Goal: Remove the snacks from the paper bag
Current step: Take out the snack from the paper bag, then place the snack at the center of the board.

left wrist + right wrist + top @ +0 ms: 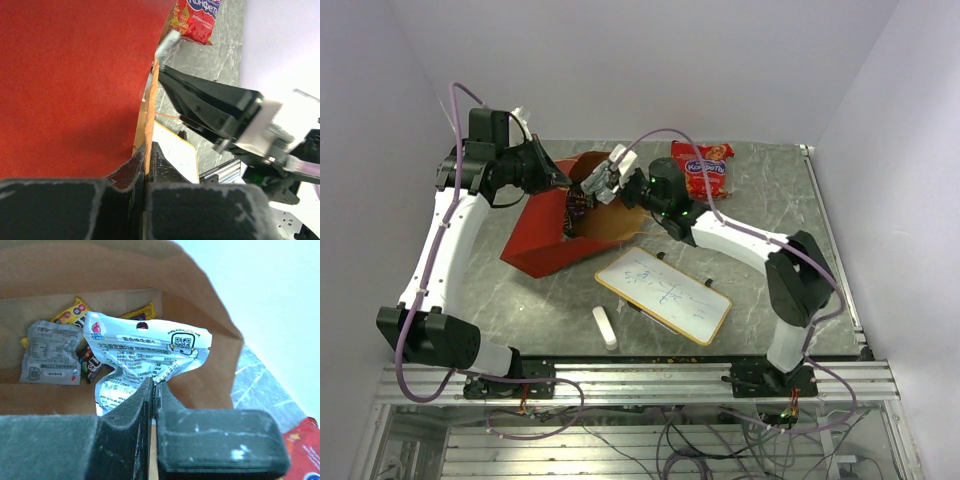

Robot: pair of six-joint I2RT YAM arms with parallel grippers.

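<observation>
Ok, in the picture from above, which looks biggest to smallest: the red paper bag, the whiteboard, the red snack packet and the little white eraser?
Largest to smallest in the top view:
1. paper bag
2. whiteboard, not far behind the bag
3. red snack packet
4. eraser, clearly the smallest

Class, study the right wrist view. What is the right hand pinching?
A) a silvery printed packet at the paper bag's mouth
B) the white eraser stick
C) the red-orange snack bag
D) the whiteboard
A: the right hand is shut on the silvery packet in front of the brown inside of the paper bag, while the red-orange snack bag lies outside it.
</observation>
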